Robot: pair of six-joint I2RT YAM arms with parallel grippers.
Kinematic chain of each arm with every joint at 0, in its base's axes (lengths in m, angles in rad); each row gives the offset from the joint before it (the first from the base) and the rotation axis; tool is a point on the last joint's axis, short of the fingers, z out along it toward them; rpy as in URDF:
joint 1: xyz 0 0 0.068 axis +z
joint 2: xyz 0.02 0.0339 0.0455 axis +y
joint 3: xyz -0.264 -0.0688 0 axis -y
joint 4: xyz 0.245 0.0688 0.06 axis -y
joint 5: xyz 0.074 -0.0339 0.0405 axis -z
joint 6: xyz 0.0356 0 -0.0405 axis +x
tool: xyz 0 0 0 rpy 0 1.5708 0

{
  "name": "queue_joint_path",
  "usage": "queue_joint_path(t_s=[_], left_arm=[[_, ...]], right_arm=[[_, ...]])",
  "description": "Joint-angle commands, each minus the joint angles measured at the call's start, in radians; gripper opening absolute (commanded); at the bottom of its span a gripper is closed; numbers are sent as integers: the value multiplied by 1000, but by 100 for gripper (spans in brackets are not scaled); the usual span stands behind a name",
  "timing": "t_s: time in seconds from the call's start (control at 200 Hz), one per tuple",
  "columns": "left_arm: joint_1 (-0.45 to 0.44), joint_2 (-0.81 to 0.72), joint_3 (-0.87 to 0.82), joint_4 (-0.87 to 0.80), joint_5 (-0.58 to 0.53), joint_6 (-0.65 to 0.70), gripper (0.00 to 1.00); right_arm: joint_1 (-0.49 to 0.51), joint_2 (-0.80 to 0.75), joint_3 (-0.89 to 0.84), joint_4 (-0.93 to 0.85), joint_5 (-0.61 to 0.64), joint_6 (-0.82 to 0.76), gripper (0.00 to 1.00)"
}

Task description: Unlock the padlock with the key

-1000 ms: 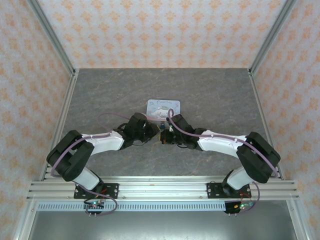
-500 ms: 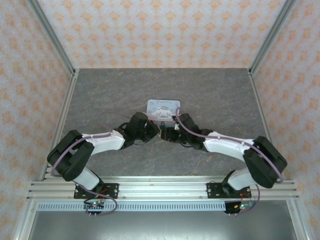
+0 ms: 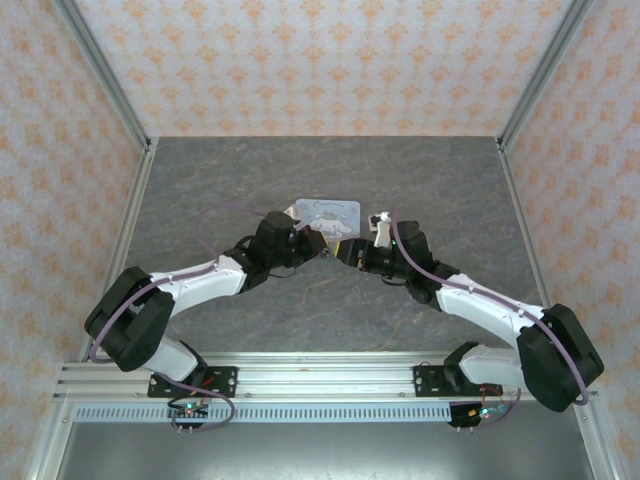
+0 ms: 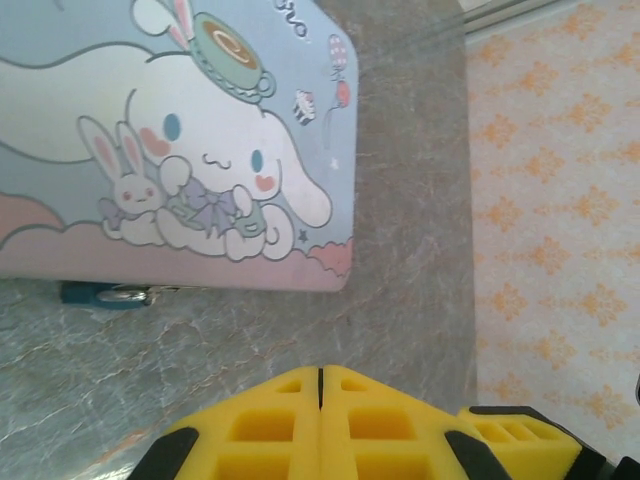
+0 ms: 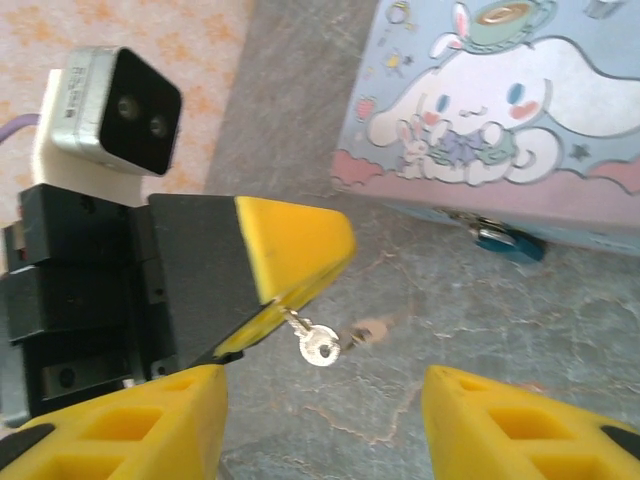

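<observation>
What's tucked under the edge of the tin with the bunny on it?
The padlock pokes out from beneath the tin: dark bluish body, shiny metal part. The tin hides its top, so how it hooks on cannot be seen.

One overhead, two close-up (tin [image 4: 180, 150] shared)
</observation>
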Motion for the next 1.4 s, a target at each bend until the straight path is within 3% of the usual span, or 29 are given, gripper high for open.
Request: queue_joint_path(t_s=[0.0, 0.395, 0.786, 1.141, 1.396], left_arm=[[-7, -20, 12, 101, 20, 19, 0], [-7, -38, -18, 210, 19, -57, 0], [-8, -60, -31, 216, 18, -64, 0], [-10, -57, -40, 218, 22, -62, 0], [-10, -54, -41, 214, 20, -60, 0]], right_arm=[[-3, 19, 22, 110, -57, -7, 53], [-2, 113, 26, 234, -66, 45, 51], [-27, 143, 32, 269, -64, 67, 42], [-29, 163, 59, 287, -85, 78, 40], [-29, 174, 66, 306, -99, 89, 25]])
